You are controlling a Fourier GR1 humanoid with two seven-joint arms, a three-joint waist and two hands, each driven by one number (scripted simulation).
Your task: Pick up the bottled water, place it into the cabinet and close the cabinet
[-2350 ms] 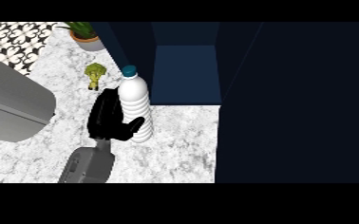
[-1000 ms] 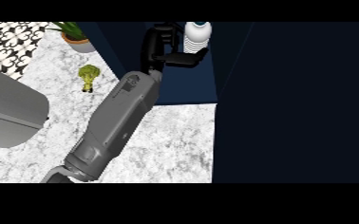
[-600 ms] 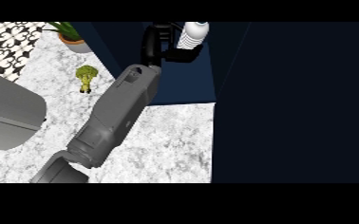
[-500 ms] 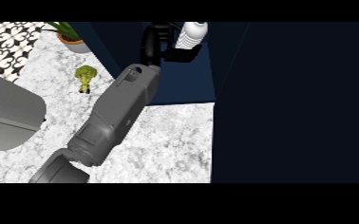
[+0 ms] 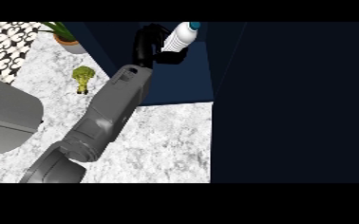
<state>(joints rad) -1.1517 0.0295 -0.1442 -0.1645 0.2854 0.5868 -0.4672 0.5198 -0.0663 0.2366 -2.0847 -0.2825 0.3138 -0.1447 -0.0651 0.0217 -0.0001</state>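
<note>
The left hand (image 5: 148, 45) is curled round the bottle (image 5: 179, 37), which tilts cap-first up and right, deep inside the open cabinet (image 5: 186, 83).

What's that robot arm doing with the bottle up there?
The robot's black left hand is curled round a white plastic water bottle with a blue cap and holds it tilted inside the dark blue cabinet. The bottle is not set down yet. A small green broccoli and a potted plant sit on the white marble counter. The right hand is out of view.
</note>
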